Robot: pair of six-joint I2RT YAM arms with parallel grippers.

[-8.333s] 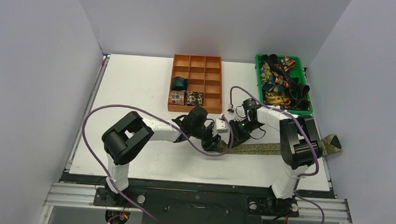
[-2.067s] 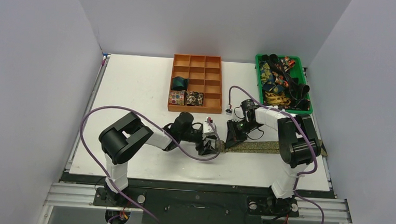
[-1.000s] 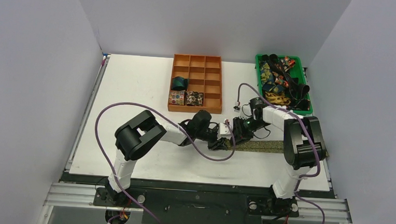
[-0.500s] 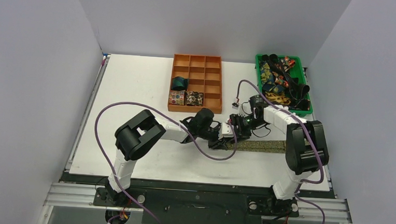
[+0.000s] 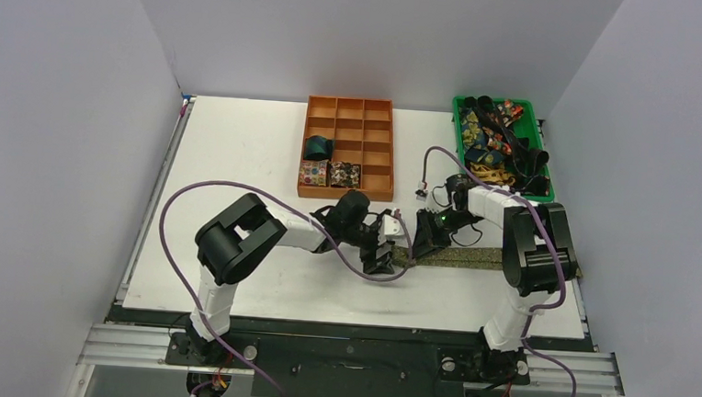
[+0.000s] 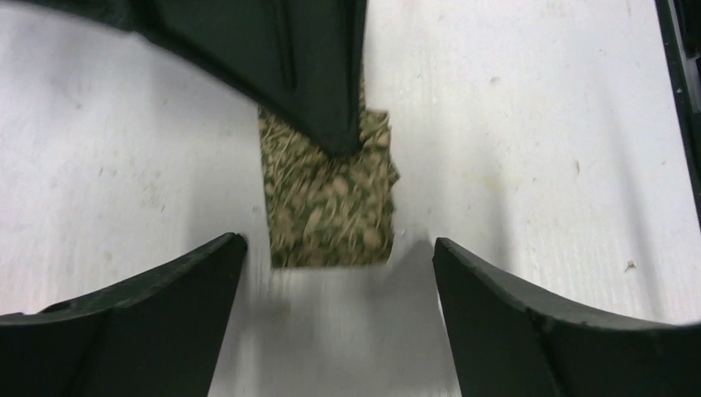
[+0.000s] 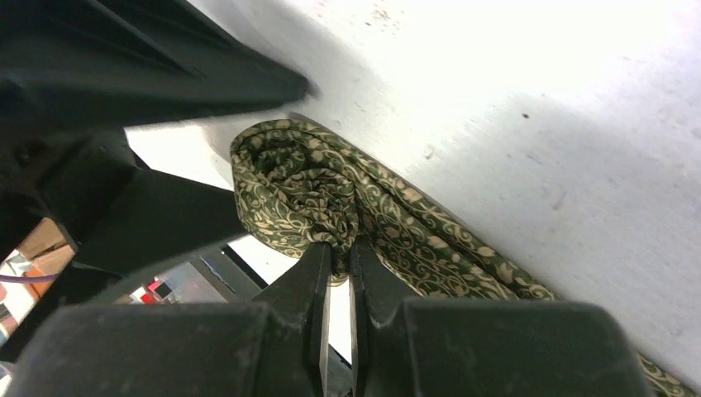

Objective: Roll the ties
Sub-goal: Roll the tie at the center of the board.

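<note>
Right hand (image 7: 339, 250) pinches the olive tie (image 7: 291, 184) — left hand (image 6: 337, 248) spread wide.

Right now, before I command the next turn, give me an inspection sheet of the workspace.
Surface: white table, faint scuffs and specks.
Job's things: olive tie flat on the table, its end between the arms rolled into a small coil; teal roll, floral roll and dark roll in the orange tray; loose ties heaped in the green bin.
Clutter: nothing seen.
Grippers: left jaws open, straddling the tie's end; right jaws shut on the coil.
Cables: purple left cable loops over the table and passes close to the tie's end; purple right cable arcs above its arm.
Surroundings: plain walls on three sides.
</note>
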